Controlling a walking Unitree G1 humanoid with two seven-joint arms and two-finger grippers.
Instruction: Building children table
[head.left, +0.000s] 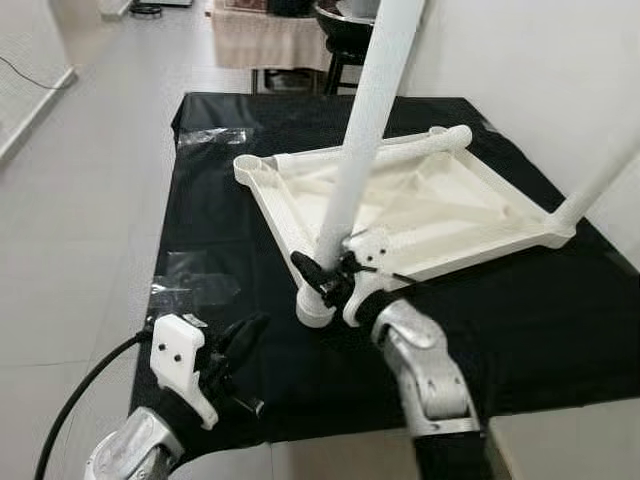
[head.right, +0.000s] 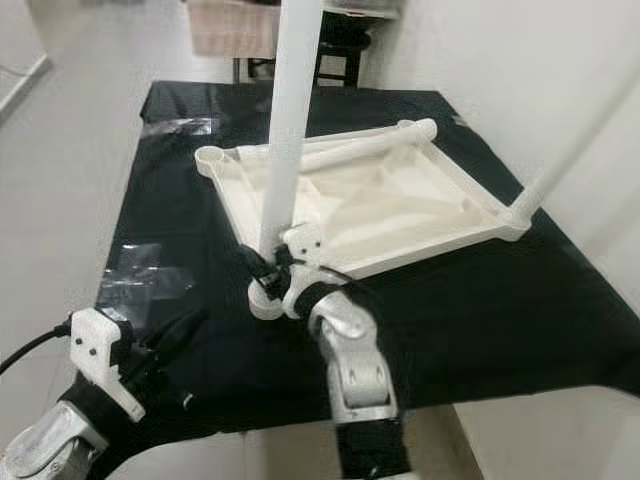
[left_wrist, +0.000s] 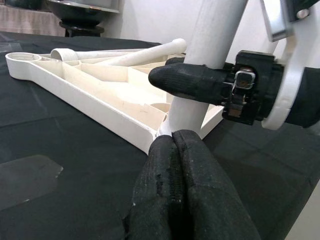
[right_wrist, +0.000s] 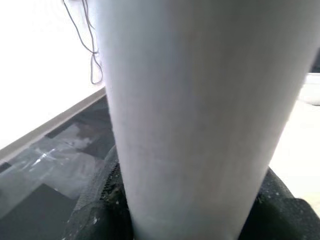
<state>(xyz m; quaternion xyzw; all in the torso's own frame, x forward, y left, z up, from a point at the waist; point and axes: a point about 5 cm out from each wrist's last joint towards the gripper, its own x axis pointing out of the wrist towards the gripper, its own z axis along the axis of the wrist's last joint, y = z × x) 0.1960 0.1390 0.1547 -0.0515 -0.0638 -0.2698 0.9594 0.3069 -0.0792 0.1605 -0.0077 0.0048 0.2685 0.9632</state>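
Assembly looks midway: right claw (head.left: 330, 275) grips a white leg (head.left: 362, 140) at the upturned tabletop's (head.left: 420, 205) near corner; left claw (head.left: 235, 345) is closed, empty.

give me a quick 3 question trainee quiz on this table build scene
1. True or false: the right end effector is shut on the upright table leg.
2. The upturned white tabletop lies on: A bare floor, B black sheet, C chair.
3. How are the left end effector's fingers?

Key: 1 true. 2 B. 3 Shut, holding nothing, near the sheet's front edge.
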